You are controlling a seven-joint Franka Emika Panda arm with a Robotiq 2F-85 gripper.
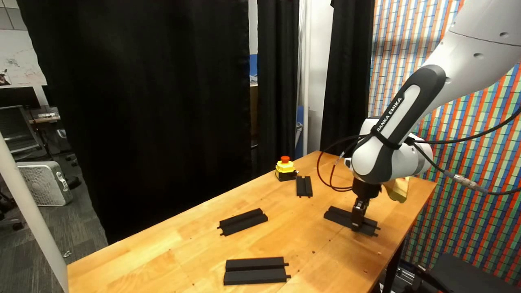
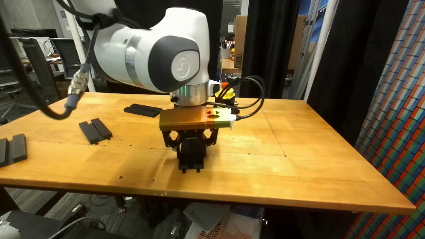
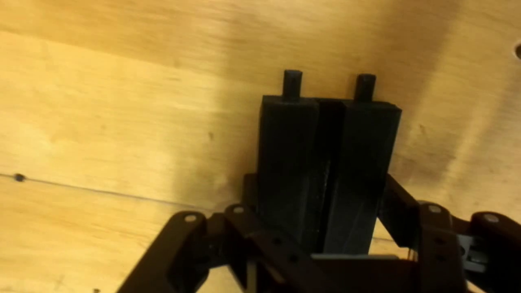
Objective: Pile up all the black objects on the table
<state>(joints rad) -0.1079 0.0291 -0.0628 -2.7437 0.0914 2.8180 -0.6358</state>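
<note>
In an exterior view, with 12 at the top, the leftmost black plate [image 1: 243, 222] lies on the worktop [image 1: 142, 260] at 9 o'clock from the pincer [image 1: 357, 224], its pegged end toward 8. The front black plate [image 1: 255, 270] comes next, at 8 o'clock, its long axis running 9 to 3. Then the far black plate [image 1: 304, 186], at 10 o'clock and near a red-and-yellow button box [image 1: 285, 170], points roughly 12 to 6. Rightmost, the gripped black plate [image 1: 340, 217] lies 10 to 4, pegs toward 4. The pincer is narrowed on it: in the wrist view the jaws stand against both long sides. No plate seen here sits on another, so the pile is, I judge, not begun. The coming move probably heads between 8 and 10 o'clock, with a turn to line up the axes; the front black plate seems to ask the smallest one, though which plate is meant as base I cannot tell.
</note>
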